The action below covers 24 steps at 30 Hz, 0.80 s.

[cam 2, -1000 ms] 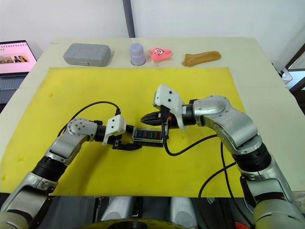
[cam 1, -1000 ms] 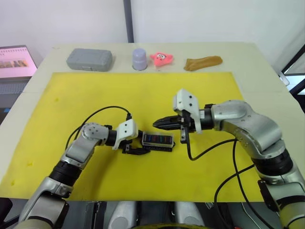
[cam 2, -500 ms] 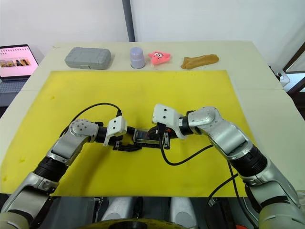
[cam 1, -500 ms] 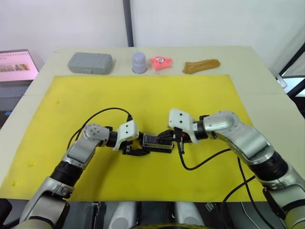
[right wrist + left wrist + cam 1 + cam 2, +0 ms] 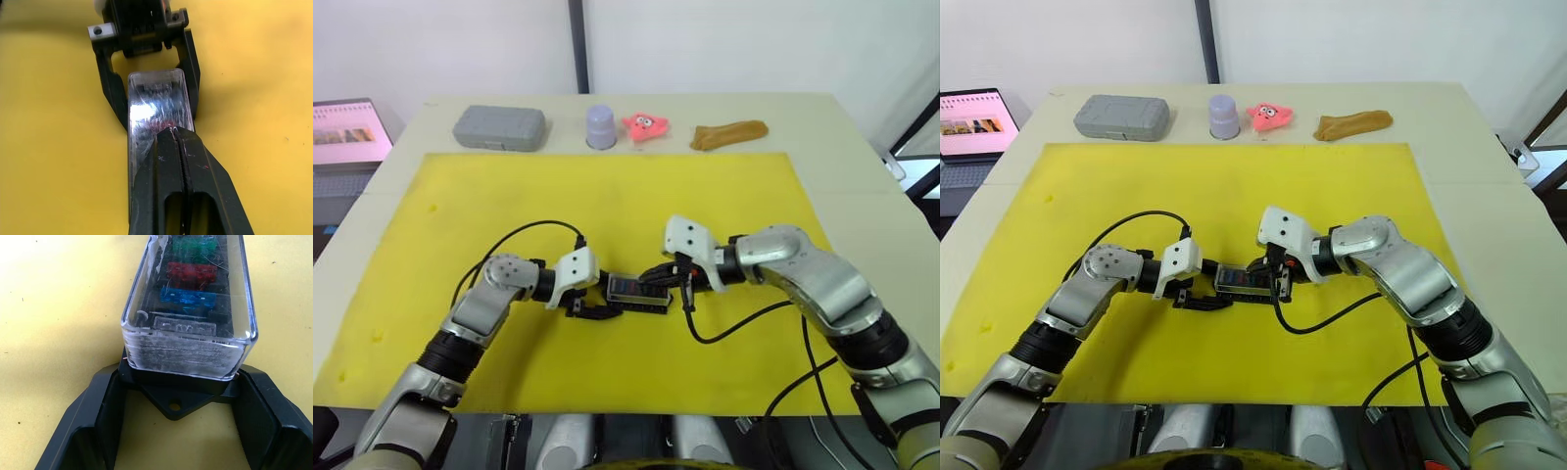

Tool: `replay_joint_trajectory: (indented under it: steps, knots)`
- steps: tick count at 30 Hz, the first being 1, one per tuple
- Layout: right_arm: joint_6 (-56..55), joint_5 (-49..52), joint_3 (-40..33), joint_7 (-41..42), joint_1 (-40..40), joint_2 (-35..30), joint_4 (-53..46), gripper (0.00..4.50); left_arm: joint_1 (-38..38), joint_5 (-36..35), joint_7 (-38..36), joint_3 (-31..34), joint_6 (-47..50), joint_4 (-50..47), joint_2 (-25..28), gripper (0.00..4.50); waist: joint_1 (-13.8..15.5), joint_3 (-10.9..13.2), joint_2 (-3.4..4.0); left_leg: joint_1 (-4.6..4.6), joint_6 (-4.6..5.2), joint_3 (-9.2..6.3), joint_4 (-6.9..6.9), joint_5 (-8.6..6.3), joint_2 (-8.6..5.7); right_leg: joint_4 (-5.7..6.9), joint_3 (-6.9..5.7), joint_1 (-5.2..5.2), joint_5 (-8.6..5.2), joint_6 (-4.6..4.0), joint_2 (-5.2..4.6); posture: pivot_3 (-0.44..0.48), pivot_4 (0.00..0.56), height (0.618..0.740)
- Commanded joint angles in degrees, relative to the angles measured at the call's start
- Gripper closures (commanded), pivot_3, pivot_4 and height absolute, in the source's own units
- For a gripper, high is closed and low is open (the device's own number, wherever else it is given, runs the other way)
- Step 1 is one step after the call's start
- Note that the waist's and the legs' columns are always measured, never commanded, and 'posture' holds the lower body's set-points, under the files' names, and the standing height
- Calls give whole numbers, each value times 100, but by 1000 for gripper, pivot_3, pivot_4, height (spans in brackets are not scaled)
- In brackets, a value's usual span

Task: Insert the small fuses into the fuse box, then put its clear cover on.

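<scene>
The fuse box (image 5: 636,292) lies on the yellow mat (image 5: 607,196), a black block with the clear cover (image 5: 190,340) sitting on top of it. Blue (image 5: 195,297), red (image 5: 190,271) and green (image 5: 195,245) small fuses show through the cover in their slots. My left gripper (image 5: 596,303) grips the box's left end, with a finger (image 5: 107,416) on each side of the black base. My right gripper (image 5: 652,279) is shut, its fingertips (image 5: 171,139) resting on top of the cover near the box's middle.
Along the table's far edge stand a grey case (image 5: 499,126), a lavender cup (image 5: 600,126), a pink star toy (image 5: 645,124) and a brown lump (image 5: 729,134). A laptop (image 5: 347,137) sits off the table's left side. Black cables loop from both wrists over the mat.
A second ago my right gripper hovered above the box's middle. It came down onto the cover and has stayed there for the last half second. The left gripper has held still.
</scene>
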Motion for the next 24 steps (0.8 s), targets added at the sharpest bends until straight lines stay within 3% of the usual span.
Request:
replay_joint_trajectory:
  steps: [1,4,5,8,15,24]
  knots:
    - [-132,147,-445,125,-150,-213,-384,4493,40,118,179,158,101,-29,133,1456,-3,1,-1,-1,0,0,-1,0,0,-1,0,0,0,0,0,0,150,740]
    - [-307,117,-671,260,-72,-553,-448,4500,91,143,211,201,79,-158,241,78,-16,4,-2,0,0,0,-6,0,0,-5,0,-2,0,0,-1,0,150,740]
    - [-394,101,-737,315,-19,-676,-446,4500,116,121,210,214,97,-212,276,20,-19,4,-2,0,0,0,-11,0,0,-6,0,-3,0,0,-1,0,150,740]
    - [-751,-1,-951,561,181,-1153,-382,3661,256,10,149,338,175,-442,493,0,-28,6,-5,1,-3,1,-33,2,0,-12,1,-11,0,0,-1,0,150,740]
    - [-1467,115,-1859,1471,792,-2312,-121,40,876,-873,-210,1444,1070,-1471,1753,0,-73,27,9,-51,-16,12,-51,9,24,3,14,-98,0,0,24,0,150,740]
    - [-2242,-12,-2770,2345,1404,-3224,790,40,1909,-2105,-251,3529,2461,-2826,2907,0,-9,64,10,-89,-15,16,-38,8,7,-15,10,-109,2,-1,-4,0,150,740]
